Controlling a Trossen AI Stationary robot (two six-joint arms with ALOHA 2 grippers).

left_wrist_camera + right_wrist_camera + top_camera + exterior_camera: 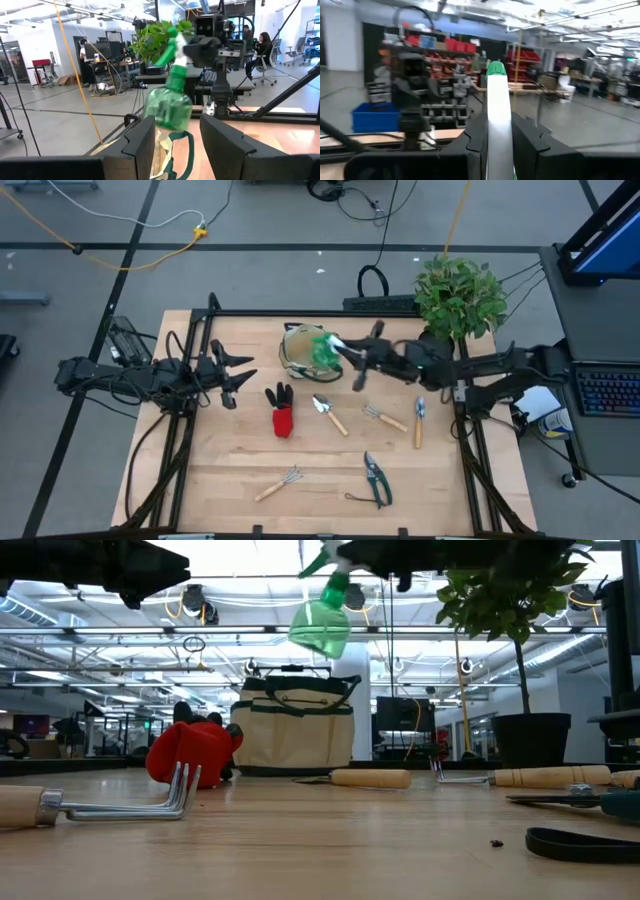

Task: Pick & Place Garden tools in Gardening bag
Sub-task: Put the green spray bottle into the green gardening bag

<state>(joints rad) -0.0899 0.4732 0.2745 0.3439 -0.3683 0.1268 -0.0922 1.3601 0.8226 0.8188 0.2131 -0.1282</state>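
A green spray bottle (322, 352) hangs in the air over the tan gardening bag (298, 348), which stands upright at the far middle of the table. My right gripper (347, 353) is shut on the bottle's head. Well left of the bag, my left gripper (238, 375) waits open, with nothing between its fingers. In the low view the bottle (322, 625) hangs just above the bag (293, 728). Red-black gloves (282, 412), a trowel (330, 413), a fork (385, 417), a second trowel (419, 420), pruning shears (376, 478) and a rake (278, 483) lie flat on the table. My right gripper pinches the bottle's white spray head (498, 125) between its two fingers. It comes at it about level from the table's right side. The green body (167, 105) hangs tilted below the fingers, clear of the bag and the table.
A potted green plant (458, 298) stands at the table's far right corner, close behind my right arm. A keyboard (605, 390) lies on a desk off the right edge. The table's near left part (220, 470) has a small hand rake on it.
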